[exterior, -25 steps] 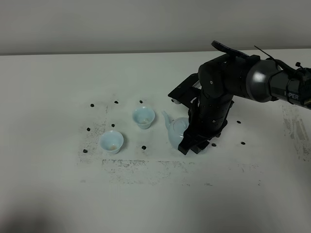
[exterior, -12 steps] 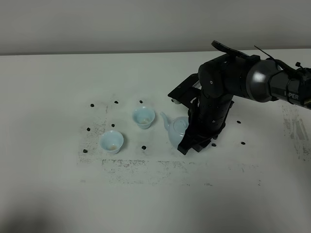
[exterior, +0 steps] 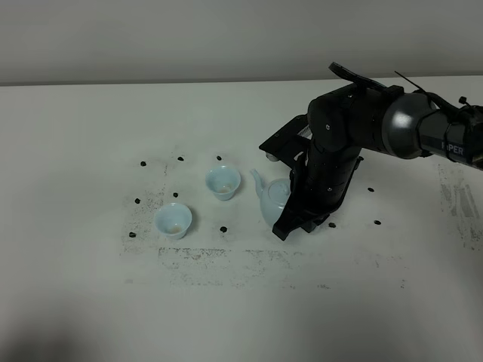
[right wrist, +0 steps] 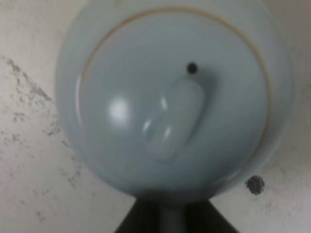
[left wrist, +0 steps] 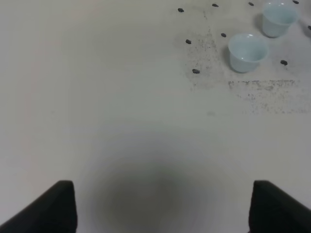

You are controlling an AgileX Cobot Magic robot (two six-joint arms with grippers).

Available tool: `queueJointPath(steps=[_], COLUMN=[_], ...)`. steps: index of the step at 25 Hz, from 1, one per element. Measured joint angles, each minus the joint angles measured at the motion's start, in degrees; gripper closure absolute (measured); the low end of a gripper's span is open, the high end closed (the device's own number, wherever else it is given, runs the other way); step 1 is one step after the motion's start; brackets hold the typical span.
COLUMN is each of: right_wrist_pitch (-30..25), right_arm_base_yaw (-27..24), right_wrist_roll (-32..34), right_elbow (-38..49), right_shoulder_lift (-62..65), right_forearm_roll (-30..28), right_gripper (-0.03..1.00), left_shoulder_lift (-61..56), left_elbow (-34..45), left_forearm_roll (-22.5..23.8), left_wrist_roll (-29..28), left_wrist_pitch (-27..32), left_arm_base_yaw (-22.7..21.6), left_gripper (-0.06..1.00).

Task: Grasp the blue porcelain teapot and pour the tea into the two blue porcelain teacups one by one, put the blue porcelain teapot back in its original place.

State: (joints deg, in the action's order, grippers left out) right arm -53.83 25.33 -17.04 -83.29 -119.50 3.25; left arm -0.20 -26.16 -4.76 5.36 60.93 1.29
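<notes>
The exterior camera is looking down from high at the 6 o'clock side of the white speckled tabletop, taking in the whole work area. The left wrist camera is hanging well above the table, tilted toward the two small pale-blue glossy handleless cups, which the exterior view is also showing at 9 o'clock of the pale-blue glossy round-bellied teapot. The right wrist camera is staring down onto that teapot's lid from very close.

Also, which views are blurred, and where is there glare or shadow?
Right wrist view: the teapot fills the frame, soft and blurred, with a glare spot on its lid. Left wrist view: a diffuse dark shadow lies on the table. Exterior high view: evenly lit, reasonably sharp.
</notes>
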Motion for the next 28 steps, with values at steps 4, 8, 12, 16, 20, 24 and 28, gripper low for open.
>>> queueJointPath(steps=[4,8,12,16,20,24,28], right_wrist_pitch=[0.0,-0.05,-0.05,-0.25,-1.02,-1.08,-1.02], right_arm_base_yaw=[0.0,0.0,0.0,-0.07,-0.07,-0.07,-0.09], right_wrist_roll=[0.0,0.05,0.05,0.36,0.66,0.72,0.98], right_elbow=[0.0,0.0,0.0,0.0,0.0,0.0,0.0], right_shoulder_lift=[0.0,0.0,0.05,0.76,1.42,2.17,2.98], right_forearm_roll=[0.0,0.0,0.0,0.0,-0.06,-0.06,-0.18], right_gripper=[0.88,0.88,0.88,0.88,0.89,0.89,0.89], left_shoulder_lift=[0.0,0.0,0.0,0.0,0.0,0.0,0.0], left_elbow=[0.0,0.0,0.0,0.0,0.0,0.0,0.0], left_forearm_roll=[0.0,0.0,0.0,0.0,0.0,0.0,0.0], left_wrist_roll=[0.0,0.0,0.0,0.0,0.0,0.0,0.0], left_wrist_pitch=[0.0,0.0,0.0,0.0,0.0,0.0,0.0], left_arm_base_yaw=[0.0,0.0,0.0,0.0,0.0,0.0,0.0], left_gripper=[0.22,0.22,0.22,0.22,0.22,0.22,0.22])
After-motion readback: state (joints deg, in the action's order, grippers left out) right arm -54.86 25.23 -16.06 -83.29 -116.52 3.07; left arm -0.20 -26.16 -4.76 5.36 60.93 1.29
